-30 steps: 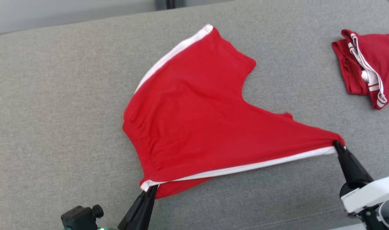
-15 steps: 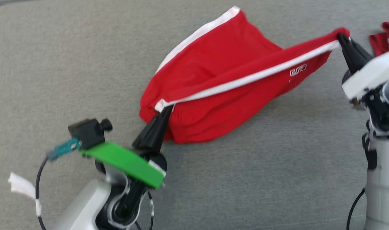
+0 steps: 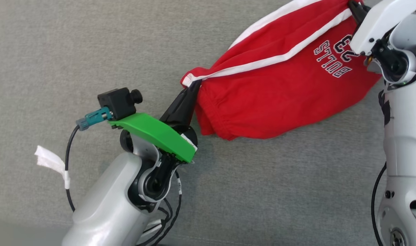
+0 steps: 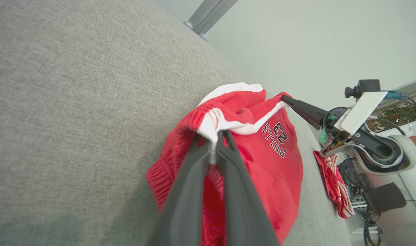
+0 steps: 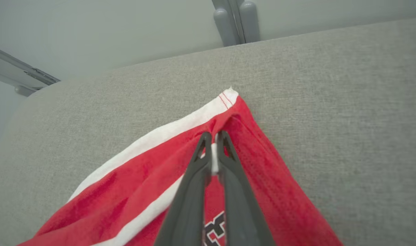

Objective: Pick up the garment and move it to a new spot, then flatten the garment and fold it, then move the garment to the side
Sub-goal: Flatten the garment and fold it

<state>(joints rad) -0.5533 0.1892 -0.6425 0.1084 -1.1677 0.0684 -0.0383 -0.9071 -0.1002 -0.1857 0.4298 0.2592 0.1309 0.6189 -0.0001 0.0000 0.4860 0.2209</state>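
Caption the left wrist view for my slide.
Left gripper pinching the red garment by its white trim, over grey upholstery.

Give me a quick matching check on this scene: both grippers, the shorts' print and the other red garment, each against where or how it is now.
1. left gripper
2. right gripper
3. BULLS 23 print on the red shorts
4. second red garment

A. lying apart from the shorts
B. shut on the shorts' waistband corner
C. facing up
D. shut on the shorts' leg-hem corner

Pairs: 1-B, 2-D, 3-C, 4-A
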